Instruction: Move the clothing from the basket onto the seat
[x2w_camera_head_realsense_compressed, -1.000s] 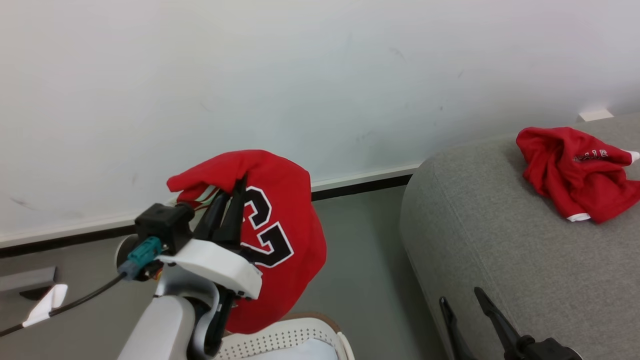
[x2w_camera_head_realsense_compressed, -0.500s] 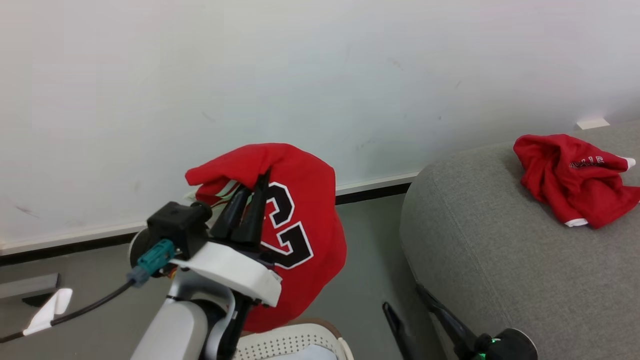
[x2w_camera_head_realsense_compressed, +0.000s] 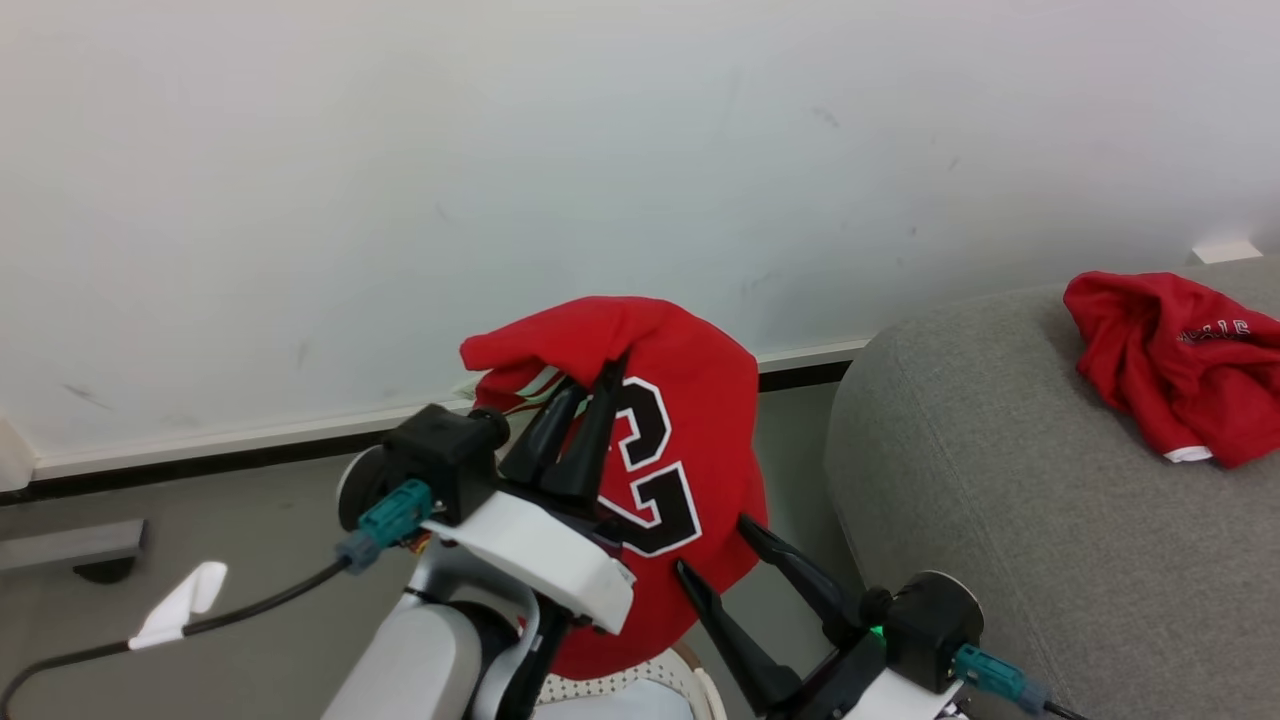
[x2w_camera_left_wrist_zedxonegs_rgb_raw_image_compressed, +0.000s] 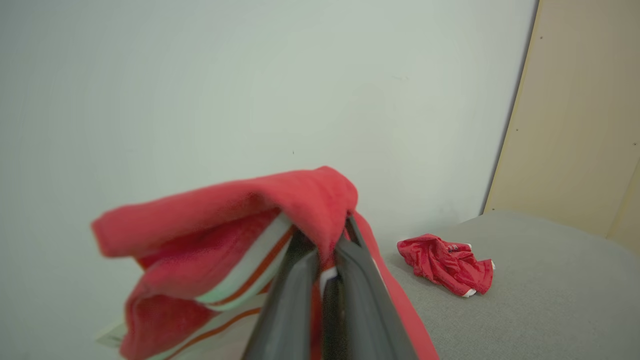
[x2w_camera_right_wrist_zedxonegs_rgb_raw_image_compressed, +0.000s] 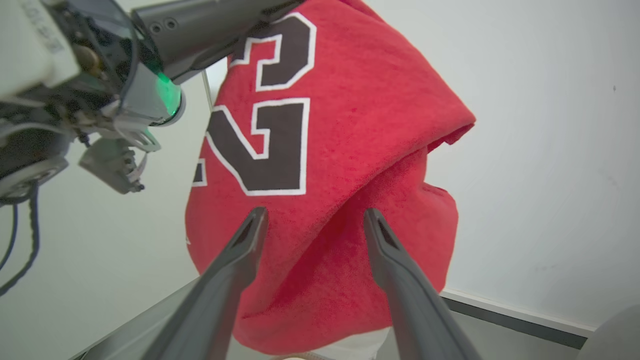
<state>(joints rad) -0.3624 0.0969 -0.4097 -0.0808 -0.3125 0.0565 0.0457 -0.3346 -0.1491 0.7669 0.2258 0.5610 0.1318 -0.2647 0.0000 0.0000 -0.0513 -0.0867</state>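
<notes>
The soft red number-23 jersey (x2w_camera_head_realsense_compressed: 690, 400) hangs over the small cream perforated basket (x2w_camera_head_realsense_compressed: 690, 690), pinched by the left gripper (x2w_camera_head_realsense_compressed: 598, 375), jaws clenched, with the right gripper (x2w_camera_head_realsense_compressed: 712, 545) just beside it, jaws released; best carried high, I'd say, clearing the rounded edge of the large grey woven seat (x2w_camera_head_realsense_compressed: 1000, 480) before letting go.

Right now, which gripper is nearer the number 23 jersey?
Left. The left gripper is shut on the jersey, holding it up; the right gripper is open, fingers pointing at the jersey's lower part.
</notes>
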